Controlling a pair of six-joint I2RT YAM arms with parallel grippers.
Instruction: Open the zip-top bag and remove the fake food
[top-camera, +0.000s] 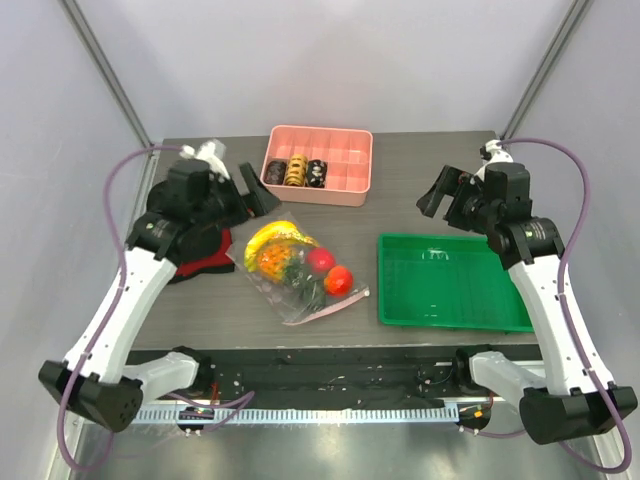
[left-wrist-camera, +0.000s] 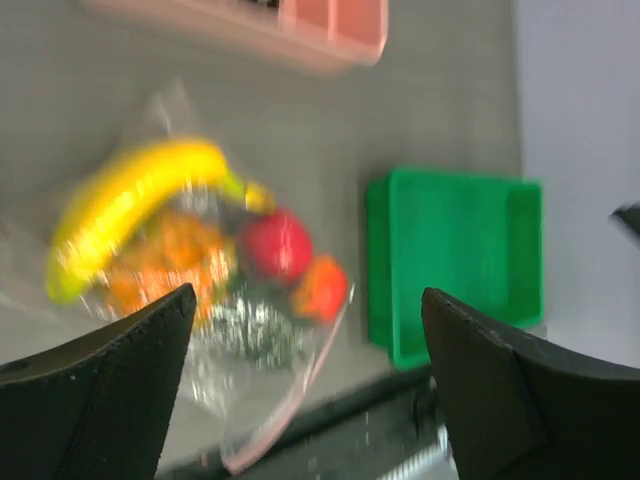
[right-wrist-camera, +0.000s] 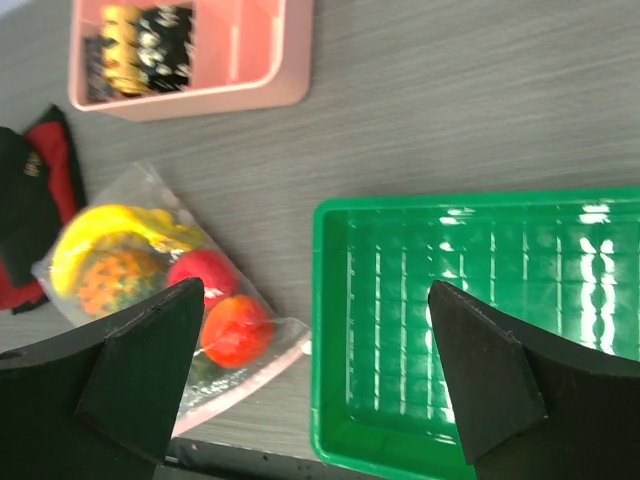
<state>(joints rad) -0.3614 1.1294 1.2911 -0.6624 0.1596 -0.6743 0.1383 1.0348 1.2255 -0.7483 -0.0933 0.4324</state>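
The zip-top bag (top-camera: 296, 282) lies flat on the table between the arms, its pinkish zip strip (top-camera: 335, 306) along the near right edge. The fake food is inside it: a yellow banana (top-camera: 272, 236), an orange pineapple (top-camera: 274, 260), two red fruits (top-camera: 320, 260) and a dark green avocado (top-camera: 305, 287). My left gripper (top-camera: 250, 190) is open and empty, up and to the left of the bag. The left wrist view is blurred and shows the bag (left-wrist-camera: 200, 290) between its fingers (left-wrist-camera: 100, 400). My right gripper (top-camera: 445, 195) is open and empty above the green tray's far edge. The right wrist view shows the bag (right-wrist-camera: 170, 290) at left.
A pink compartment tray (top-camera: 320, 197) at the back holds brown and dark doughnut rings (top-camera: 295, 172). An empty green tray (top-camera: 450, 290) lies right of the bag and also shows in the right wrist view (right-wrist-camera: 480, 300). A red and black cloth (top-camera: 205, 264) lies under the left arm.
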